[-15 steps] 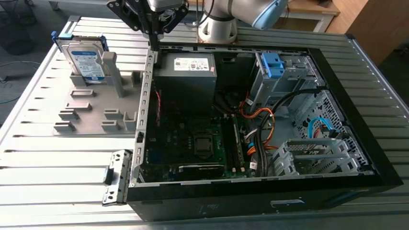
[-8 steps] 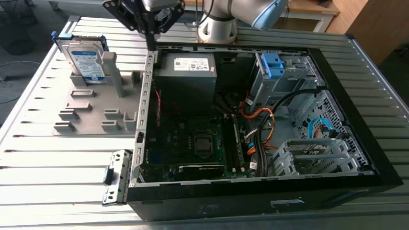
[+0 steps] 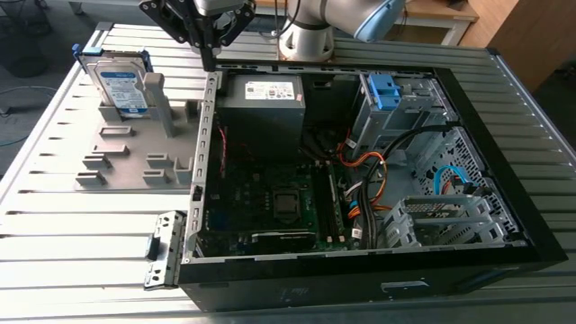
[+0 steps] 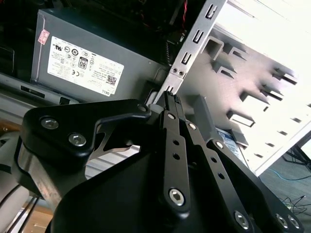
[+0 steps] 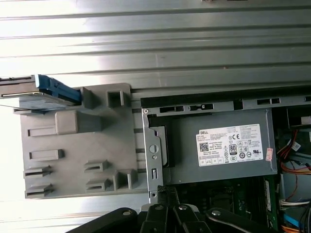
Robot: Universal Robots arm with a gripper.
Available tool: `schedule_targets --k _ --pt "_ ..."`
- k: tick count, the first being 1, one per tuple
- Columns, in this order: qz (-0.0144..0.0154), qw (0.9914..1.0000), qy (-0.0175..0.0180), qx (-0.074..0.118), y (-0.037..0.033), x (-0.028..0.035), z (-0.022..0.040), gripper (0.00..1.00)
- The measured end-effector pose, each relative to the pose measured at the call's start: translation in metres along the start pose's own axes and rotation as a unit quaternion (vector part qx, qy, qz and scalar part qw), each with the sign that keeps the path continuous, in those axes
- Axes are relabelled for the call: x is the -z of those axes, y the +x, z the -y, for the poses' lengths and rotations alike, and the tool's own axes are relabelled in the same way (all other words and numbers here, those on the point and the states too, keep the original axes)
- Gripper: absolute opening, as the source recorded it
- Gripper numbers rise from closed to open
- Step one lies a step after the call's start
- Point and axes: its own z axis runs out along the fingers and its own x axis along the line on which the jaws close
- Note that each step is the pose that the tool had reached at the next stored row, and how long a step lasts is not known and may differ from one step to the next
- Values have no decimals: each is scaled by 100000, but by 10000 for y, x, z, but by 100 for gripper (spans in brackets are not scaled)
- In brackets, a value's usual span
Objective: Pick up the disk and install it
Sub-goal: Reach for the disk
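On the slatted table (image 3: 54, 229) the disk (image 3: 121, 82) stands upright in a grey holder (image 3: 135, 158) beside the computer case (image 3: 508, 196). The gripper (image 3: 209, 65), fingers together and empty, hangs above the case wall. The pick-up looks unstarted, and grasping needs them parted.

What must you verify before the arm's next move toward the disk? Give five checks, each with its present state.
1. Disk stands upright in the grey holder: ok.
2. Gripper carries nothing: ok.
3. Gripper open for grasping: not ok, shut.
4. Gripper above the disk: not ok, it hangs at the computer case rim.
5. Drive cage has room: cannot tell.
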Motion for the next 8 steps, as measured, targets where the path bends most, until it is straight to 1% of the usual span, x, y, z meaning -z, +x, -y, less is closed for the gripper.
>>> schedule_targets --k 8 --pt "2 100000 -3 0 52 1 4 11"
